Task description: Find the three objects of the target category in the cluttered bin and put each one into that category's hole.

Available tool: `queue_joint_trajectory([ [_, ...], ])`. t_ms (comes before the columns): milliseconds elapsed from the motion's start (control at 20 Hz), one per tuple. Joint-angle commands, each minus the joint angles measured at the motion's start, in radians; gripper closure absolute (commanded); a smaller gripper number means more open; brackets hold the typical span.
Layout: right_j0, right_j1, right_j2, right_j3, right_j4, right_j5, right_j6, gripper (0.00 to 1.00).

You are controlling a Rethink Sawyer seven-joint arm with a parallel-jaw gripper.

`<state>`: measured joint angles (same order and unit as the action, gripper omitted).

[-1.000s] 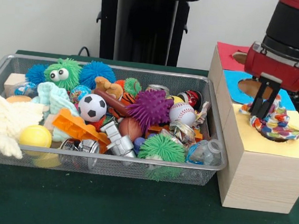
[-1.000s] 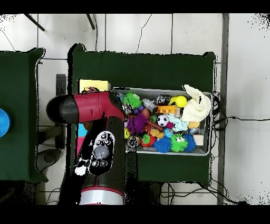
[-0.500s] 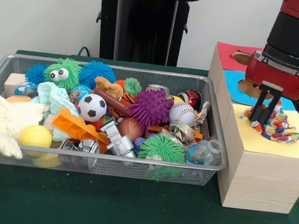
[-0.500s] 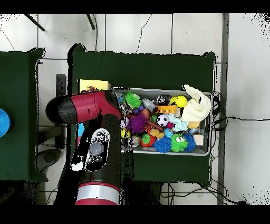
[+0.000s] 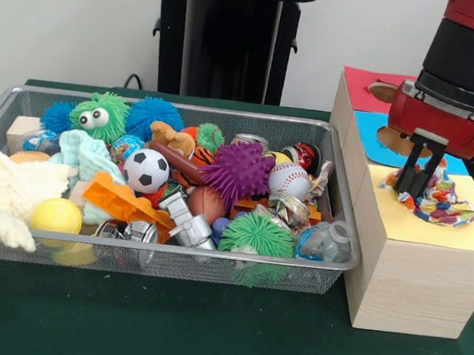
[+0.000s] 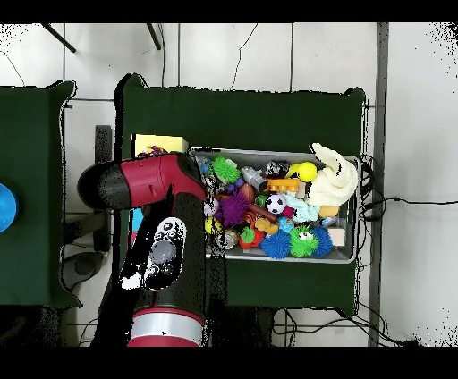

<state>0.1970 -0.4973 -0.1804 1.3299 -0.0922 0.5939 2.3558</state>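
The cluttered bin (image 5: 164,189) hasn't changed, but your hand (image 5: 412,191) dropped lower since a second ago, fingers closed, the colourful cloth (image 5: 438,202) bunched over the yellow box's hole.

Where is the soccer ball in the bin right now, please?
In the front view, the soccer ball sits left of centre in the cluttered bin, beside the purple spiky ball.

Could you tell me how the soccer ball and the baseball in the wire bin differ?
The soccer ball is white with black patches; the baseball is white with red stitching. The soccer ball lies nearer the middle of the cluttered bin, beside the orange toy; the baseball lies toward the end by the wooden box, next to the purple spiky ball. Both are small round balls resting on top of the pile, similar in size.
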Motion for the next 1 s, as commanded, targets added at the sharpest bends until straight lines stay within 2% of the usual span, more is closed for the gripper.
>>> queue_joint_trajectory([
  [50, -0.019, 0.078, 0.077, 0.023, -0.031, 0.027, 0.003, 1.00],
  [300, 0.010, 0.167, 0.045, -0.025, -0.041, -0.033, 0.067, 1.00],
  [550, 0.041, 0.185, 0.013, -0.051, -0.036, 0.000, 0.088, 1.00],
  [1000, 0.079, 0.216, -0.005, -0.088, 0.014, 0.037, 0.132, 1.00],
])
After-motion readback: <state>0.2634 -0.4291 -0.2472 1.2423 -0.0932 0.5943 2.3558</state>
